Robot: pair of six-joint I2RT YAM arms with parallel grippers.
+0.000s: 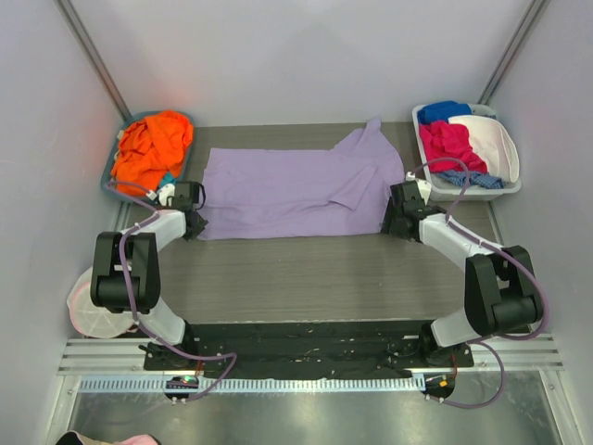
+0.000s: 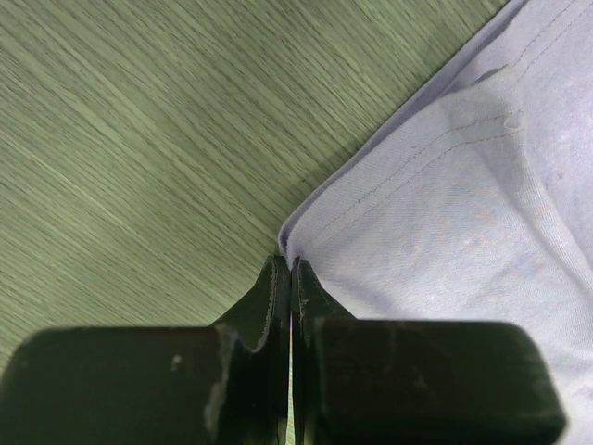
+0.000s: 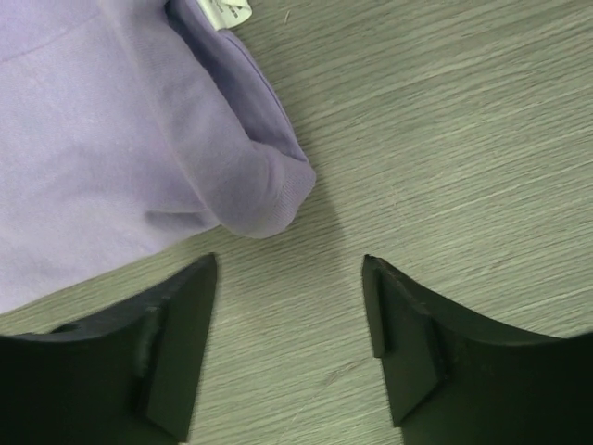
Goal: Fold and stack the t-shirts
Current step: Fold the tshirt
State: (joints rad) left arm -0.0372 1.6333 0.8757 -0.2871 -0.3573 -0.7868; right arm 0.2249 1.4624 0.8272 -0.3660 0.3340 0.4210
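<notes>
A large lavender t-shirt (image 1: pixel 296 190) lies spread flat across the middle of the table, with one sleeve folded in at the right. My left gripper (image 1: pixel 196 225) sits at its near left corner. In the left wrist view the jaws (image 2: pixel 292 264) are closed together, with the hem corner of the shirt (image 2: pixel 463 204) pinched at their tips. My right gripper (image 1: pixel 389 222) is at the shirt's near right corner. In the right wrist view it (image 3: pixel 289 260) is open and empty, and the rolled corner of the shirt (image 3: pixel 111 139) lies just beyond the fingertips. An orange t-shirt (image 1: pixel 153 144) with a teal one (image 1: pixel 167 179) lies bunched at the back left.
The orange and teal shirts sit in a blue-grey basket (image 1: pixel 130 120). A white bin (image 1: pixel 500 190) at the back right holds blue, pink and white cloth. A round white pouch with a pink rim (image 1: pixel 88 311) lies by the left arm's base. White walls enclose the table.
</notes>
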